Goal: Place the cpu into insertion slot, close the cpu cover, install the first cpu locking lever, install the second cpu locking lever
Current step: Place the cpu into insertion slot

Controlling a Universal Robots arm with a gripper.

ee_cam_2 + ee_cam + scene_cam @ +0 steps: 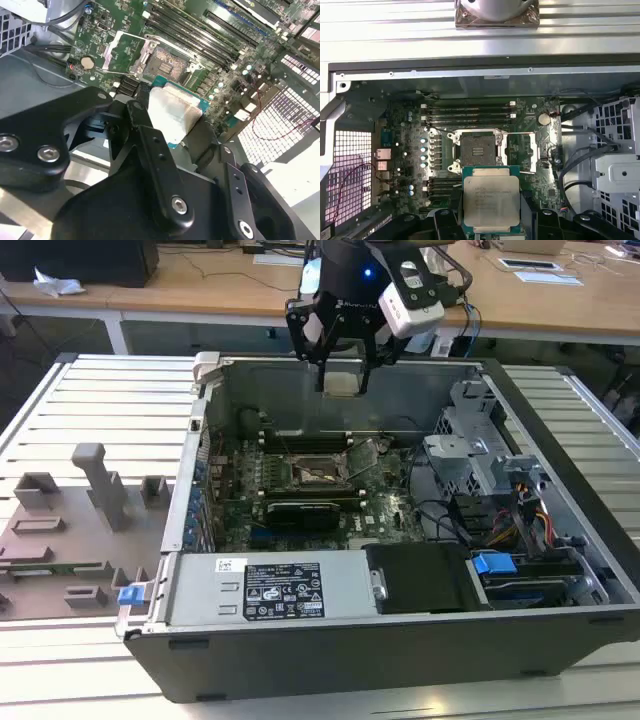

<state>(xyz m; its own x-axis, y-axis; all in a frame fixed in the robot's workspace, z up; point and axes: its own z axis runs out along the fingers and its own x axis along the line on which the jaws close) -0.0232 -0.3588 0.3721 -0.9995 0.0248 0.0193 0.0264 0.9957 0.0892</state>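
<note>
While the claw [341, 375] hangs over the motherboard in the open computer case [330, 650], it pinches the cpu [341, 383] by two opposite edges, holding the chip flat with its silver top up and well clear of the board. The case lies on its side on a pale, slatted metal surface [100, 390]. Toward the exterior view's left of the claw, a grey tray [60, 540] of moulded fixtures sits on the same slats. Wooden desks [200, 290] run along the room behind the arm. Below the claw, the insertion slot [318, 472] sits in the green motherboard [390, 510], its recess bare and nothing lying in it. The cpu cover [365, 455] is swung up and open at the slot's side, on the exterior view's right. In the first wrist view the cpu [491, 200] sits between the dark fingers [445, 222], with the slot [477, 148] just beyond it and the cover [520, 152] laid back beside the slot. Past the slot lie the long memory slots [467, 112], and past those the case wall. Open air surrounds the claw above the case rim. Lower down, a drive cage [480, 460] with cables crowds the exterior view's right, and the power supply [270, 590] closes the near edge.
</note>
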